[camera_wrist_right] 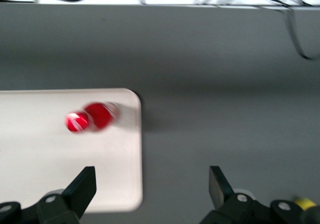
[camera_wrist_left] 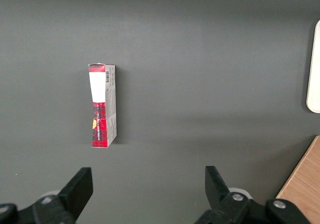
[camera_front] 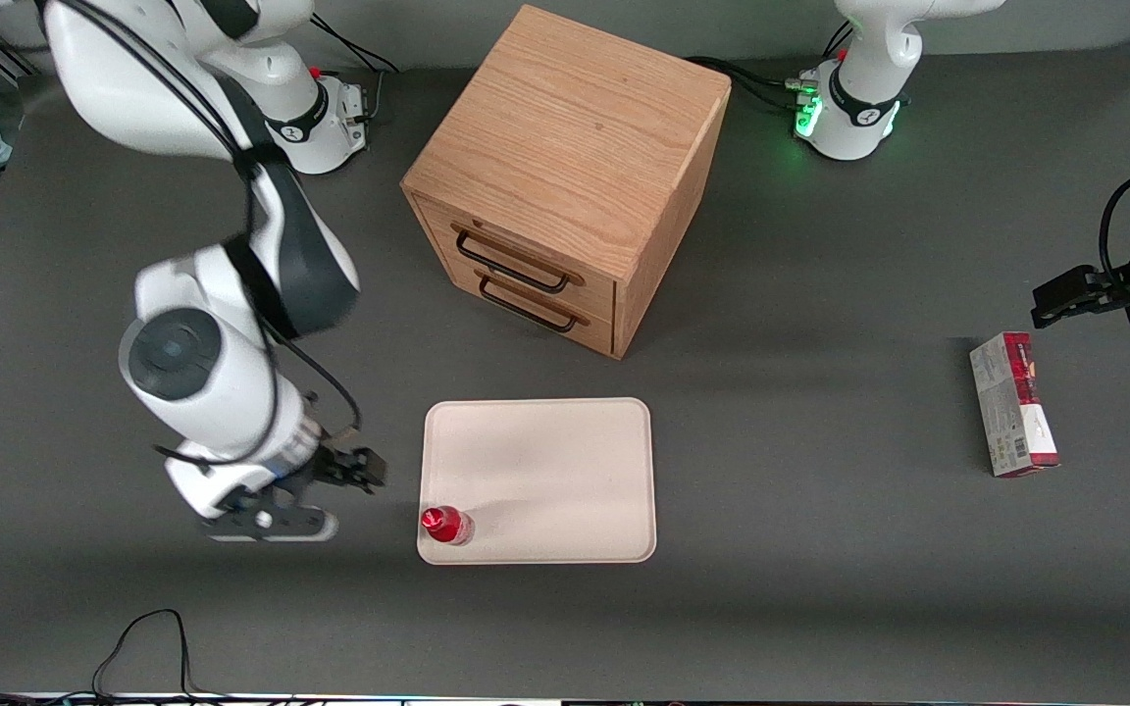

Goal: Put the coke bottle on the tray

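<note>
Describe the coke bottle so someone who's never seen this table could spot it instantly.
Find the wooden cabinet; nearer the camera lies a cream tray. The coke bottle stands upright in the tray's near corner, beside the open gripper. It's the only small round red thing there.

Right arm bent low toward the working end of the table, wrist pointing down. Gripper (camera_front: 354, 469) above the tabletop, fingers (camera_wrist_right: 80, 189) spread wide apart, nothing between them.
</note>
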You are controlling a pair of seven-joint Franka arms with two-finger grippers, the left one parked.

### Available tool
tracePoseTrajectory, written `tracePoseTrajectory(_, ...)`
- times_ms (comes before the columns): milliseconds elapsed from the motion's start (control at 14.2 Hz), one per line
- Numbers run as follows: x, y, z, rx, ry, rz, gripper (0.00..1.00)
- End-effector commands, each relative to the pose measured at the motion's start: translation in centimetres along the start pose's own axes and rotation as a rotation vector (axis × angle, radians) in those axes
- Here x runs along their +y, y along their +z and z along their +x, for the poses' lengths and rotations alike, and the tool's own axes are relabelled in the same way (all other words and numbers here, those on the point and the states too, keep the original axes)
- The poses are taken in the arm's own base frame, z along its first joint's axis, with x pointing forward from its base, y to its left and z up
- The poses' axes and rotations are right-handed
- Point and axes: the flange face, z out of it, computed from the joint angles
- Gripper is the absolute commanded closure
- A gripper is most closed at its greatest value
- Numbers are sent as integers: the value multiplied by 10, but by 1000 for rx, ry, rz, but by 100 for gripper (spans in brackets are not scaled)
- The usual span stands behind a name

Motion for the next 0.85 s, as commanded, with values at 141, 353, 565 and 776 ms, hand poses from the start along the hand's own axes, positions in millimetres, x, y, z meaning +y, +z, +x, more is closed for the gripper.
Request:
tracePoseTrajectory(141,120,-78,-83,-112,-5,56,0)
tracePoseTrajectory(353,161,-110,-128,-98,31,69,0)
tracePoseTrajectory(565,181,-128,-145,-111,46,78,0)
tracePoseTrajectory(776,189,-132,-148,-127,68,106,0)
